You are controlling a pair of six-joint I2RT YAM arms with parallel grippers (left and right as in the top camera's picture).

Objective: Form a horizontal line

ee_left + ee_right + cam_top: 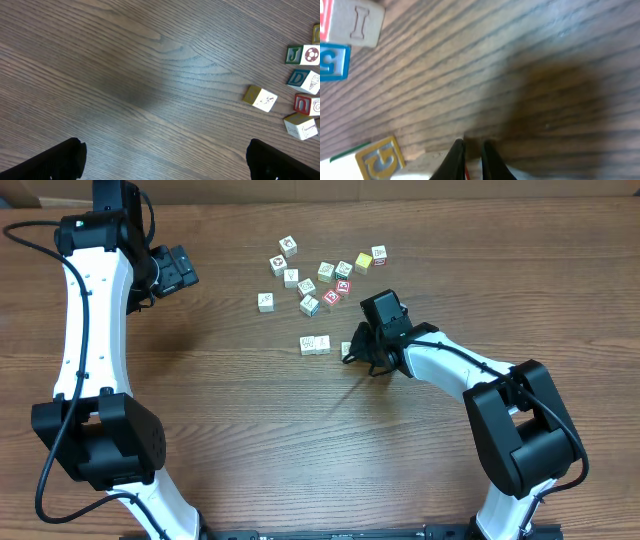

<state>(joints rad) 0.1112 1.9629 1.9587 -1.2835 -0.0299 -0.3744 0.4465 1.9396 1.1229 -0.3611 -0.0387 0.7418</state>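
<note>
Two touching pale cubes (315, 344) make a short horizontal line on the wooden table (230, 410). A third cube (346, 348) lies a small gap to their right, at the tips of my right gripper (352, 355). In the right wrist view that gripper (472, 150) is shut to a narrow slit over the wood. A yellow-framed G cube (380, 157) sits just left of its fingers. An I cube (362, 25) and a blue-printed cube (332, 62) lie farther off. My left gripper (180, 270) (165, 162) hangs open at the far left, holding nothing.
Several loose picture cubes (320, 275) are scattered at the back, behind the row. Some of them show at the right edge of the left wrist view (302, 85). A red-faced cube (343, 286) lies among them.
</note>
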